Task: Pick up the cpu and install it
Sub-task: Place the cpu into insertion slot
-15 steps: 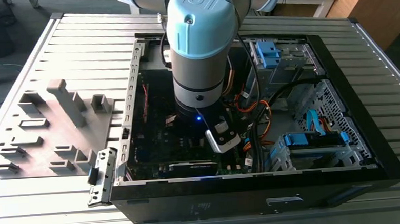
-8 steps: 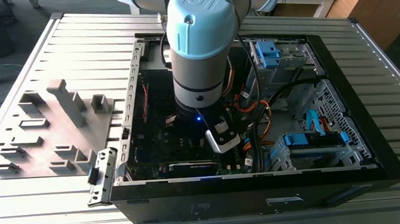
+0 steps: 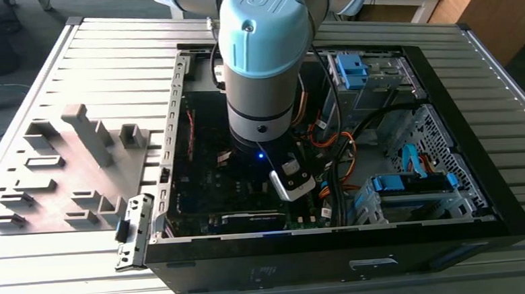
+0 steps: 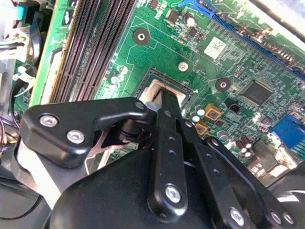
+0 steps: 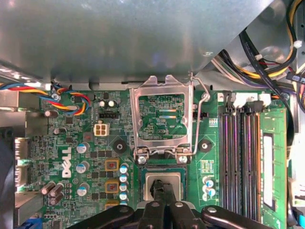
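The arm [image 3: 262, 59] reaches straight down into an open computer case [image 3: 331, 251] that lies on its side on the slatted metal bench [image 3: 104, 54]. Both wrist views look onto the green motherboard [image 5: 95, 143] and its socket [image 5: 141, 183]. The cpu [image 5: 164, 176] lies flat and square inside the socket, its silver top facing up. The gripper [image 5: 163, 187] is directly over the socket with its two black fingers pressed together and nothing visible between them. Their tips are at the middle of the chip's top; I cannot tell if they touch it. In the second wrist view the gripper [image 4: 167, 102] covers the centre of the cpu [image 4: 153, 90], and bright metal shows on either side of it. The socket's metal load plate [image 5: 162, 82] is swung open and back from the socket, and the wire lever [image 5: 204, 98] is raised at the plate's edge. The black memory slots [image 5: 238, 152] run parallel just beside the socket, on the lever's side.
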Tool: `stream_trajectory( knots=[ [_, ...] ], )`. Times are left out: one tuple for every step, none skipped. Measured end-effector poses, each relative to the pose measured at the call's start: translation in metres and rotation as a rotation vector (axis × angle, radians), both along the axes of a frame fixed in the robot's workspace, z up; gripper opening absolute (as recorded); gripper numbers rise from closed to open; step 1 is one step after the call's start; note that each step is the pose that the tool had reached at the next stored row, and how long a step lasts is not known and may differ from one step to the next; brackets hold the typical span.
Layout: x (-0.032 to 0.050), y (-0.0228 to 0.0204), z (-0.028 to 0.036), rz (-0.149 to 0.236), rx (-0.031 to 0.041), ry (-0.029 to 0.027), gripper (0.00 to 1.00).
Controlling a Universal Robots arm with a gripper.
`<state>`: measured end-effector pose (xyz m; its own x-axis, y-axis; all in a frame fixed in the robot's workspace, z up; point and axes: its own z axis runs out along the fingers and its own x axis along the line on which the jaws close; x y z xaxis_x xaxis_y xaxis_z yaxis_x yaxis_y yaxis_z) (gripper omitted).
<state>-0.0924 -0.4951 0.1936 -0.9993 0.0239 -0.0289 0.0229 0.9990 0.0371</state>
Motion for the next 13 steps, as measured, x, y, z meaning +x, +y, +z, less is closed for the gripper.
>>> stream_trajectory(
  knots=[
    [0.0,0.0,0.0,0.0,0.0,0.0,0.11],
    [0.0,0.0,0.0003,0.0,0.0003,-0.0001,0.11],
    [0.0,0.0001,0.001,0.0,0.0008,-0.0004,0.11],
    [0.0,0.0001,0.0021,0.0,0.0008,0.0002,0.11],
    [0.0,0.0,0.0037,0.0,0.0001,0.0014,0.11],
    [0.0,0.0,0.0053,0.0,0.0001,0.002,0.11],
    [0.0,0.0,0.0071,0.0,0.0001,0.0023,0.11],
    [0.0,0.0,0.0089,0.0,0.0001,0.0025,0.11],
    [0.0,0.0,0.0108,0.0,0.0,0.0026,0.11],
    [0.0,0.0,0.013,0.0,0.0001,0.0026,0.11],
    [0.0,0.0,0.0152,0.0,0.0,0.0027,0.11],
    [0.0,0.0,0.0174,0.0,0.0,0.0027,0.11],
    [0.0,0.0,0.0198,0.0,0.0001,0.0027,0.11]
  ],
)
